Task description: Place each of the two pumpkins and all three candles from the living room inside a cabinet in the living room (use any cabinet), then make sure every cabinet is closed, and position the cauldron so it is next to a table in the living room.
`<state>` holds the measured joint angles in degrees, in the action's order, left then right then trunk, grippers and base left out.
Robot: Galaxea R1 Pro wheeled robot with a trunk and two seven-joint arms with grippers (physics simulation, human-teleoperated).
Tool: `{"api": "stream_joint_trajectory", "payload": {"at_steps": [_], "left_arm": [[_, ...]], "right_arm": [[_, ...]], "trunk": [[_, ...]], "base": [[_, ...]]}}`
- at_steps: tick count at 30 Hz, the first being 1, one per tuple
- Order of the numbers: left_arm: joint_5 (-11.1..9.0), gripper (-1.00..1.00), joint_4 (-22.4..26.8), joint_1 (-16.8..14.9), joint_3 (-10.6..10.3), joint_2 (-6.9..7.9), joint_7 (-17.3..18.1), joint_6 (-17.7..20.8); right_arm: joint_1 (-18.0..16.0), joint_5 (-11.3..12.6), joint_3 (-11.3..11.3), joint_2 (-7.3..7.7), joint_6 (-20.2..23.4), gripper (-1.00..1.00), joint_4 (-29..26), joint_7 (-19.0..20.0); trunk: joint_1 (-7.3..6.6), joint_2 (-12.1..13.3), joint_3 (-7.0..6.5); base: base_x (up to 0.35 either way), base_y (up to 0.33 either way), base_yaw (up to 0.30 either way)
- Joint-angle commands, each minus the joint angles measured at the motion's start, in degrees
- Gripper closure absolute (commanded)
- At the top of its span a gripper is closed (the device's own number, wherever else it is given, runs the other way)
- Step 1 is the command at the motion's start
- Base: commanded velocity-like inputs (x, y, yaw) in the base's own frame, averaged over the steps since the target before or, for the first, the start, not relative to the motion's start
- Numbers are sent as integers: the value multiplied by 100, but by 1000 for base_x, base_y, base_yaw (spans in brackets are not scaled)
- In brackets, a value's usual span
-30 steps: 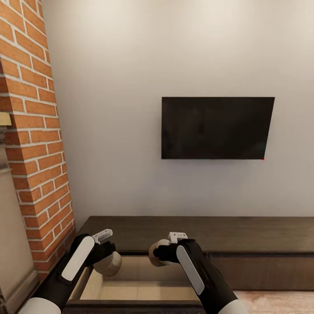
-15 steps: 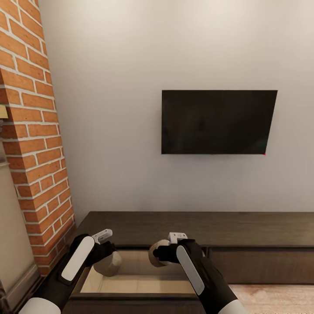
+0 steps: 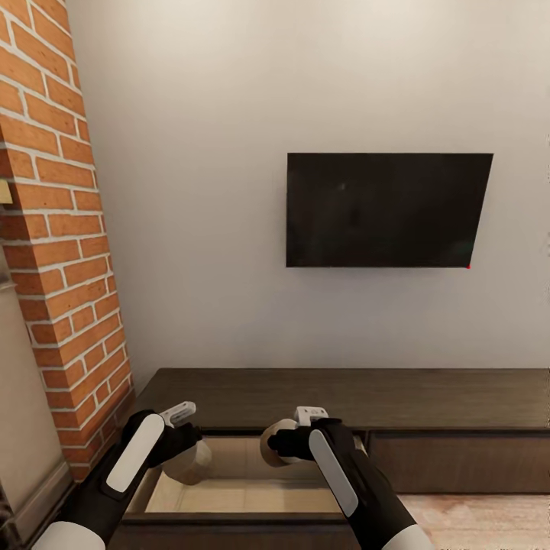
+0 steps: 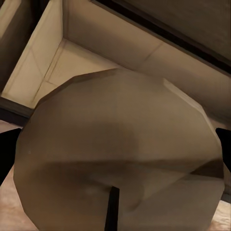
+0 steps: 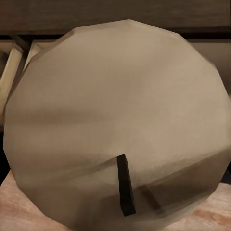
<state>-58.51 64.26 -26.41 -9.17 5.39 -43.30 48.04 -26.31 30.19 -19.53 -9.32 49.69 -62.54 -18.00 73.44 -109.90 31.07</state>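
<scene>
My left gripper [image 3: 183,449] is shut on a beige candle [image 3: 191,464] with a dark wick, which looms close in the left wrist view [image 4: 120,154]. Dark fingertips [image 4: 6,154] show at its sides. My right gripper [image 3: 281,444] is shut on a second beige candle [image 3: 269,447], seen end-on with its wick in the right wrist view [image 5: 115,110]. Both candles hang over the pale inside of an open drawer [image 3: 244,489] in the long, low, dark-brown cabinet [image 3: 344,397]. The pumpkins and the cauldron are out of view.
A black TV [image 3: 386,210] hangs on the white wall above the cabinet. A brick column [image 3: 61,252] stands at the left. The cabinet's other drawer front [image 3: 458,462] is shut. Light wood floor [image 3: 473,523] lies at the lower right.
The whole picture has shifted a little, so the camera moved. Both grippers stay shut on their candles over the open drawer, in the same pose.
</scene>
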Motion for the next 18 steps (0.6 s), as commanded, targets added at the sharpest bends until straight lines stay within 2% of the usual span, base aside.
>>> {"api": "stream_joint_trajectory", "payload": {"at_steps": [1,7,18], "left_arm": [[-63,100,7,-4,-15,6,-56,-5],[-60,100,7,-4,-15,6,-55,-5],[-59,100,7,-4,-15,-3,-55,-5]], "right_arm": [[-5,56,-7,0,12,100,-4,-58],[-5,51,-7,0,14,100,-11,-55],[-5,56,-7,0,14,100,-14,-55]], "trunk": [[0,-4,10],[0,-4,34],[0,-4,41]], "base": [[5,38,-138],[122,86,-205],[97,44,-143]]}}
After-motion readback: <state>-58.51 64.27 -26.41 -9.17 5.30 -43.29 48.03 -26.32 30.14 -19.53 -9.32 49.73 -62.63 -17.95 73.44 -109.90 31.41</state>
